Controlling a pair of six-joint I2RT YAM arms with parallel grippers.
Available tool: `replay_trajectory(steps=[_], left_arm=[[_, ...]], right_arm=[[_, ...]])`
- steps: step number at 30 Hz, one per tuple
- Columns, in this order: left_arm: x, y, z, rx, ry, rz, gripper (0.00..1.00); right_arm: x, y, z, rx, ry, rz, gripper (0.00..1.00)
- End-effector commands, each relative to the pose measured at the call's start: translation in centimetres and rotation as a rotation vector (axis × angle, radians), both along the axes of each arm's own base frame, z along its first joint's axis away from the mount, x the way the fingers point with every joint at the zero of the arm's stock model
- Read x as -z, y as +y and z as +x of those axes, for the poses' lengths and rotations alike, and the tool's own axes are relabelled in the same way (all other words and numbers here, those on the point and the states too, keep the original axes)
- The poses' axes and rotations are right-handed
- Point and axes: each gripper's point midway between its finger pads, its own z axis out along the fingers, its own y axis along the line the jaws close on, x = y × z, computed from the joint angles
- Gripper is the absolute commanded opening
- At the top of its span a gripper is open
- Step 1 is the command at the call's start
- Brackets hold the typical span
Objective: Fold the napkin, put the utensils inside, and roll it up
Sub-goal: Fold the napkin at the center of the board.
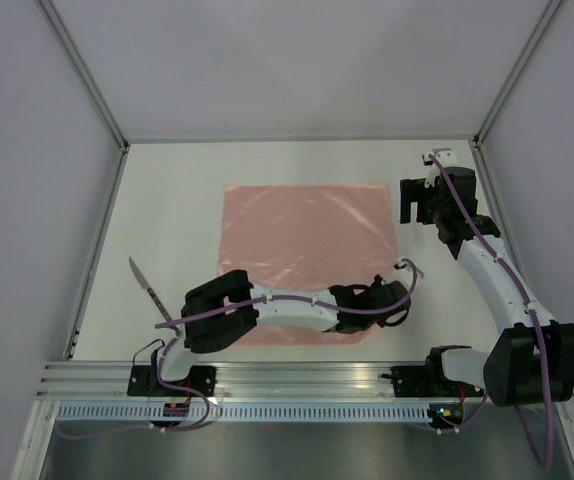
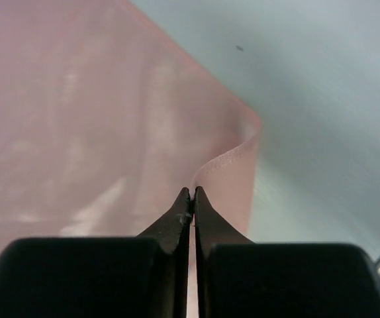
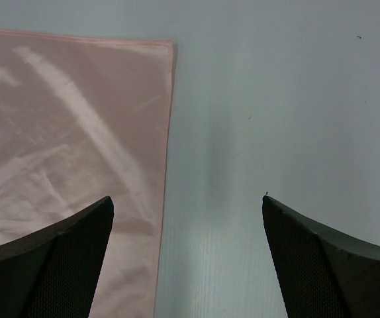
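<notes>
Top external: utensil [image 1: 143,284] on table [image 1: 167,200] well left of flat pink napkin [image 1: 307,240], L hand [image 2: 191,191] pressed together, pinching napkin's near-right corner, R hand [image 3: 185,199] spread wide beside far-right corner.

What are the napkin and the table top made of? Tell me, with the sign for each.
The napkin: thin satin-like cloth, perhaps synthetic; glossy streaks, soft wrinkles, a stitched-looking hem. The table top: matte white, probably plastic or laminate; even, dull, faintly ribbed.
</notes>
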Motion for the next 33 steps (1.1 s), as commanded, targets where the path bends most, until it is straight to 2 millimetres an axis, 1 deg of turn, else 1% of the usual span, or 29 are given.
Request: replay_trajectory(steps=[1,2,3,4,5,6,7,8,9,10,11,14,15,17,18,20,21,22,23,24,26,28,29,30,33], left_arm=[[-4.5,1.6,3.3,-0.092,0.055,-0.153,0.02],[-5.9,2.1,4.1,-0.116,0.066,-0.195,0.02],[-6.0,3.2,5.6,-0.145,0.082,-0.204,0.02],[-5.6,4.4,6.3,-0.169,0.093,-0.198,0.02],[-6.5,5.6,8.0,-0.210,0.105,-0.226,0.02],[-6.7,6.5,8.9,-0.232,0.115,-0.238,0.02],[-6.0,7.8,9.4,-0.254,0.134,-0.229,0.02],[-6.0,8.7,10.2,-0.285,0.155,-0.242,0.02],[-6.6,10.4,12.0,-0.324,0.170,-0.263,0.02],[-6.1,11.6,12.6,-0.347,0.187,-0.260,0.02],[-6.0,13.3,14.2,-0.391,0.206,-0.263,0.02],[-6.2,15.8,16.2,-0.446,0.224,-0.267,0.02],[-5.9,17.3,17.3,-0.479,0.242,-0.262,0.02],[-5.9,18.8,18.6,-0.515,0.254,-0.262,0.02],[-5.8,20.1,19.6,-0.542,0.266,-0.267,0.02],[-5.8,21.2,20.5,-0.564,0.278,-0.270,0.02],[-5.7,22.6,21.4,-0.598,0.279,-0.267,0.02],[-5.8,23.1,21.9,-0.611,0.285,-0.264,0.02],[-5.9,23.5,22.3,-0.617,0.289,-0.264,0.02],[-6.3,24.4,23.3,-0.639,0.280,-0.273,0.02],[-6.4,25.9,24.2,-0.668,0.286,-0.272,0.02],[-6.9,26.7,25.1,-0.682,0.285,-0.275,0.02],[-6.7,27.4,25.7,-0.698,0.292,-0.275,0.02],[-7.2,27.7,26.2,-0.702,0.288,-0.281,0.02],[-7.5,28.8,27.5,-0.724,0.287,-0.276,0.02]], right_arm=[[-1.0,-0.4,0.3,0.011,-0.018,-0.018,0.98],[-1.0,-0.4,0.3,0.012,-0.018,-0.018,0.98],[-1.0,-0.4,0.3,0.011,-0.018,-0.018,0.98],[-1.0,-0.4,0.3,0.012,-0.018,-0.018,0.98],[-0.9,-0.3,0.2,0.009,-0.015,-0.018,0.98],[-0.9,-0.4,0.2,0.011,-0.015,-0.018,0.98],[-0.8,-0.3,0.3,0.009,-0.014,-0.018,0.98],[-0.8,-0.3,0.3,0.009,-0.014,-0.018,0.98],[-0.9,-0.4,0.3,0.012,-0.015,-0.019,0.98],[-0.8,-0.3,0.3,0.009,-0.014,-0.018,0.98],[-0.8,-0.3,0.3,0.009,-0.014,-0.018,0.98],[-0.6,-0.3,0.3,0.007,-0.009,-0.019,0.98],[-0.6,-0.3,0.3,0.005,-0.007,-0.018,0.98],[-0.5,-0.3,0.3,0.006,-0.005,-0.021,0.98],[-0.3,-0.4,0.3,0.008,-0.001,-0.023,0.98],[-0.4,-0.4,0.3,0.006,-0.003,-0.023,0.98],[-0.4,-0.4,0.3,0.007,-0.003,-0.024,0.98],[-0.4,-0.4,0.3,0.007,-0.005,-0.024,0.98],[-0.3,-0.4,0.3,0.005,-0.002,-0.024,0.98],[-0.2,-0.4,0.3,0.005,0.003,-0.025,0.98],[-0.2,-0.4,0.3,0.006,0.002,-0.026,0.98],[-0.2,-0.4,0.3,0.005,0.000,-0.025,0.98],[-0.2,-0.4,0.3,0.004,0.000,-0.027,0.98],[-0.2,-0.4,0.3,0.002,0.000,-0.026,0.98],[-0.2,-0.4,0.3,0.001,0.001,-0.027,0.98]])
